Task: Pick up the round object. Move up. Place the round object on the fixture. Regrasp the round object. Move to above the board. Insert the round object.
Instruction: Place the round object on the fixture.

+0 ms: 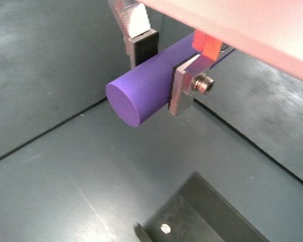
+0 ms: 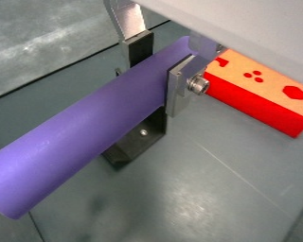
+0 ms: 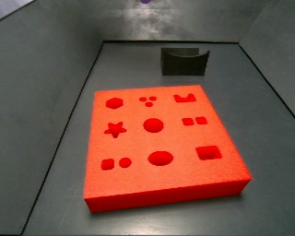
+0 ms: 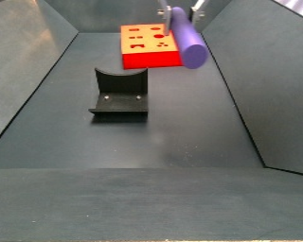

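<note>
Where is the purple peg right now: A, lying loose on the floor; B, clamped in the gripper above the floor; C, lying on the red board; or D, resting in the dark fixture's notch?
B: in both wrist views the gripper has its fingers closed on the purple peg, held clear of the floor, with the fixture empty.

Enclosure floor (image 4: 167,123): flat, matte dark grey, uniform in both side views. Side walls (image 4: 22,57) slope outward from the floor, grey, with dull sheen and soft, diffuse reflections. Back wall (image 3: 175,18) is the same grey, brighter towards its top. A thin dark seam (image 1: 41,142) marks the floor-to-wall joint. The claw (image 1: 165,71) hangs over bare floor near that seam. No windows or furniture visible.
</note>
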